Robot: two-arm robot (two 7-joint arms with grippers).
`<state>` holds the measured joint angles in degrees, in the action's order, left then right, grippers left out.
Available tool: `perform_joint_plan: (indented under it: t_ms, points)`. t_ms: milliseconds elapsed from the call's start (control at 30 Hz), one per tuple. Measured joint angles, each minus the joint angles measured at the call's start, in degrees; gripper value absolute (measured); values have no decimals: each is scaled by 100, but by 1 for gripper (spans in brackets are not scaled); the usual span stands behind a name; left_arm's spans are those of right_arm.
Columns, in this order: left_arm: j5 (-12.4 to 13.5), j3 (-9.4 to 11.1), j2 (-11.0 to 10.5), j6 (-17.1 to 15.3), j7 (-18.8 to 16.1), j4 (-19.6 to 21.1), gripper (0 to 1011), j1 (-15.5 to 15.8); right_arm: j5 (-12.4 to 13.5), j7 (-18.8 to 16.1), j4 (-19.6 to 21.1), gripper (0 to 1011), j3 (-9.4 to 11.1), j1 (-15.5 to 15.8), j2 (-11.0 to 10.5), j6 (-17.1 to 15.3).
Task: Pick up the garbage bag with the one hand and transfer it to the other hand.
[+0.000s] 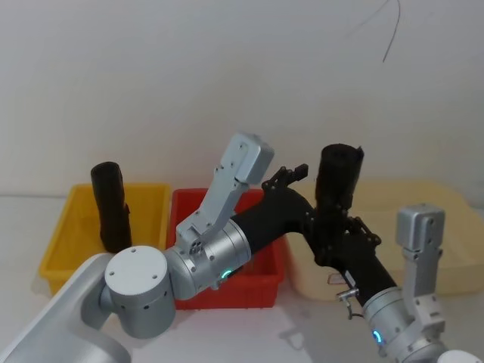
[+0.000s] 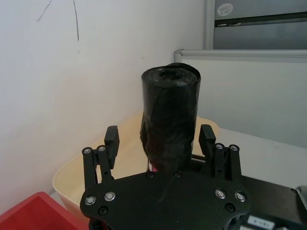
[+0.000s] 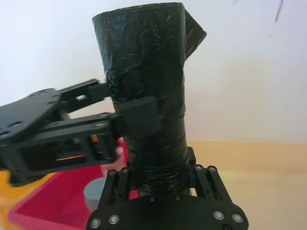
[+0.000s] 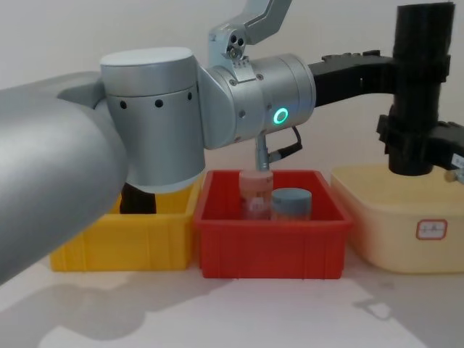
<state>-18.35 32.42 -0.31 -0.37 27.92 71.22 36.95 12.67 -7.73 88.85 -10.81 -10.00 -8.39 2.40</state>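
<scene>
The garbage bag, a tightly rolled black cylinder, stands upright in the air above the beige tub. My right gripper is shut on its lower part; in the right wrist view the right gripper clamps the roll's base. My left gripper reaches in from the left at the roll's middle. It is open: its fingers straddle the garbage bag, with a visible gap on one side. In the head view the left gripper is at the garbage bag.
A red bin in the middle holds a pinkish jar and a grey-lidded jar. A yellow bin at the left holds another black roll. The left arm's big silver joints span the bins. A white wall is close behind.
</scene>
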Motion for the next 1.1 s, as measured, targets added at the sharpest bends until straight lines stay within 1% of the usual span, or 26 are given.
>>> perform_joint_plan:
  t_ms: [200,233,333,367,433,467,500,567,633,667,733,767,800,833,867,900,933,1033,1067,1100]
  points:
    - [0,0,0,0,0,0,1002,0,54,10,-147,562,203,-123,-23,-55]
    - [0,0,0,0,0,0,1001,0,77,16,-211,562,266,-183,-38,-80]
    - [0,0,0,0,0,0,1001,0,115,30,-339,562,367,-293,-65,-137]
    - [0,0,0,0,0,0,1001,0,139,39,-448,562,443,-392,-90,-176]
    - [0,0,0,0,0,0,1001,0,150,42,-486,562,467,-425,-98,-194]
    - [0,0,0,0,0,0,1001,0,181,61,-668,562,582,-585,-137,-262]
    - [0,0,0,0,0,0,1001,0,181,61,-668,562,582,-585,-137,-262]
    - [0,0,0,0,0,0,1001,0,217,89,-932,562,713,-812,-192,-351]
    - [0,0,0,0,0,0,1002,0,236,103,-1066,562,774,-926,-218,-404]
    - [0,0,0,0,0,0,1002,0,250,122,-1223,562,836,-1060,-247,-454]
    - [0,0,1,0,0,0,1001,0,254,125,-1286,568,861,-1114,-259,-466]
    - [0,0,0,0,0,0,1002,0,266,139,-1428,608,918,-1237,-286,-516]
    - [0,0,0,0,0,0,1002,0,270,145,-1469,645,936,-1272,-293,-539]
    - [0,0,0,0,0,0,1002,0,278,164,-1584,664,984,-1376,-313,-597]
    - [0,0,0,0,0,0,1002,0,281,170,-1634,682,1003,-1416,-322,-621]
    - [0,0,0,0,0,0,1002,0,285,179,-1711,737,1036,-1486,-337,-659]
    - [0,1,0,0,-1,0,1002,0,286,185,-1743,737,1050,-1517,-343,-684]
    - [-1,0,-8,0,-8,7,1002,-3,290,206,-1832,849,1101,-1618,-365,-797]
    - [-1,-1,-13,1,-14,16,1001,-9,290,208,-1842,865,1110,-1631,-370,-819]
    - [0,-1,-20,0,-28,28,1001,-18,290,209,-1845,914,1129,-1654,-378,-863]
